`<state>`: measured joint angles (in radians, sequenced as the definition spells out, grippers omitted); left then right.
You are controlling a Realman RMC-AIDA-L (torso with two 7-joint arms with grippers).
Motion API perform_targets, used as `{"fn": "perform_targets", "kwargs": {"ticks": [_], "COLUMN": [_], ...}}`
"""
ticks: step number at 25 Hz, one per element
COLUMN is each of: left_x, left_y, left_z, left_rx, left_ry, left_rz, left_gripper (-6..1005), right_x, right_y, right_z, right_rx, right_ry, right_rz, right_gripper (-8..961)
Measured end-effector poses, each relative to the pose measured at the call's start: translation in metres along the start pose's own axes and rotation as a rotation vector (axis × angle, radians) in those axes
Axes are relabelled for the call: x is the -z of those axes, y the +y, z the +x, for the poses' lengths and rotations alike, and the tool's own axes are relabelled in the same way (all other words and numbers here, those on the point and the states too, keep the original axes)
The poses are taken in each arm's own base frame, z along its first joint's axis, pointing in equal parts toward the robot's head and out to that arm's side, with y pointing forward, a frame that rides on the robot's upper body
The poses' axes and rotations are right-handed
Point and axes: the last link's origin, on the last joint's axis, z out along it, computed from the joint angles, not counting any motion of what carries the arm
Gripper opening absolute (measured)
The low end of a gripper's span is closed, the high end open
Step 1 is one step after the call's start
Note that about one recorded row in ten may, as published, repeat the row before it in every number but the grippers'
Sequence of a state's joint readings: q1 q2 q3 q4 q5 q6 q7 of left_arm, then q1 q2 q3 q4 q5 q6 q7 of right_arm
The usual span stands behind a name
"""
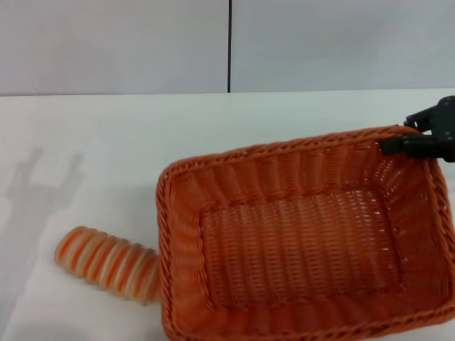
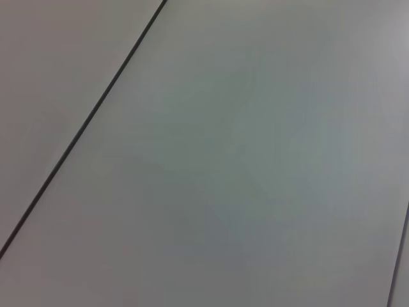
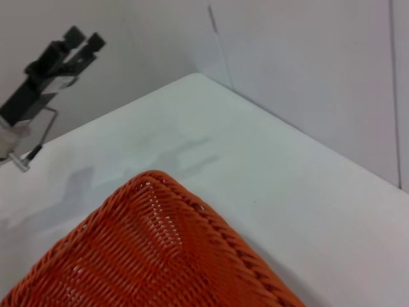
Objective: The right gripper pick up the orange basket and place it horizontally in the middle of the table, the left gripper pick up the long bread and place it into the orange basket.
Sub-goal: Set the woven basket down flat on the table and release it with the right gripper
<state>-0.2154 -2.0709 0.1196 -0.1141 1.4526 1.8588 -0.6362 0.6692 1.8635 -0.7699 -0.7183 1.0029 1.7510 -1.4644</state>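
Note:
The orange basket (image 1: 186, 213) fills the lower right of the head view, skewed, with nothing inside it. My right gripper (image 1: 399, 135) is at its far right corner, shut on the braided rim, one finger inside and one outside. In the right wrist view the basket's corner (image 3: 147, 249) shows over the table (image 3: 287, 173). The long bread (image 1: 110, 264) lies on the table (image 1: 106, 142) at the left, its right end against the basket's left rim. My left gripper (image 3: 84, 37) hangs high above the table, seen only in the right wrist view, open and holding nothing.
A grey panelled wall (image 1: 114, 42) with a dark vertical seam (image 1: 229, 42) stands behind the table's far edge. The left gripper's shadow (image 1: 43, 181) falls on the white tabletop at the left. The left wrist view shows only wall panels (image 2: 223, 160).

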Motion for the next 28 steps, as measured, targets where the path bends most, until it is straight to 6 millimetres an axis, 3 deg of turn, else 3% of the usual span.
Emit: {"fn": "perform_targets", "kwargs": {"ticks": [10,28], "left_x": [0.002,-0.002], "left_y": [0.000,0.001], "left_z": [0.000,-0.003], "left_rx": [-0.001,0.005], "left_ry": [-0.001,-0.039], "left_rz": [0.005,-0.030], "left_gripper": [750,742], "right_x": [-0.019,-0.032], "right_y": [-0.009,-0.009], "right_z": [0.000,0.000], "right_rx": [-0.027,0.005], "right_ry": [-0.021,-0.026], "right_rz": [0.040,0.056], "right_gripper": [258,284]}}
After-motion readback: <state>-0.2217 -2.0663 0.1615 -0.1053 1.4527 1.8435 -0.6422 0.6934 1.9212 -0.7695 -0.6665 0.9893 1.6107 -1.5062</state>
